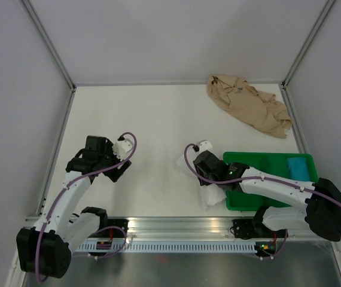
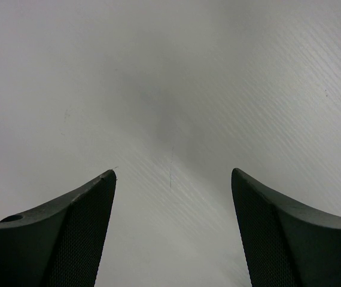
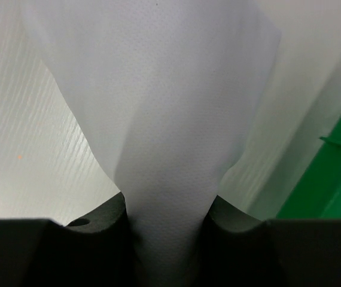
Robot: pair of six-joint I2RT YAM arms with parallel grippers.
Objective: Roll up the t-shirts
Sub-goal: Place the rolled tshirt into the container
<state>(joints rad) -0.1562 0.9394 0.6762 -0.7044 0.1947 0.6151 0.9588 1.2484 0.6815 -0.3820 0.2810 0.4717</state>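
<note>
Clamped with the right pincer point(image 3: 167, 210) on a pinch of the white t-shirt point(image 3: 158, 89), squeezing the cloth between the jaws and letting it fan wide beyond them. From above, only a small bunched heap of white on the table point(image 1: 146, 113), just beside the left edge of the green tray point(image 1: 266, 156) and partly under the arm. No neat roll to make out there; too hidden to tell folded from merely gathered. At the left pincer point(image 2: 173, 179), jaws spread wide, with nothing between them but bare table. Far off in the back right corner, the tan t-shirt point(image 1: 248, 107), crumpled and loose, well apart from both pincers. Inside the tray, at its right end, something blue point(image 1: 298, 167), hard to identify. Judging from this: neither shirt rolled, white one in hand, tan one untouched, most of the work left.
</note>
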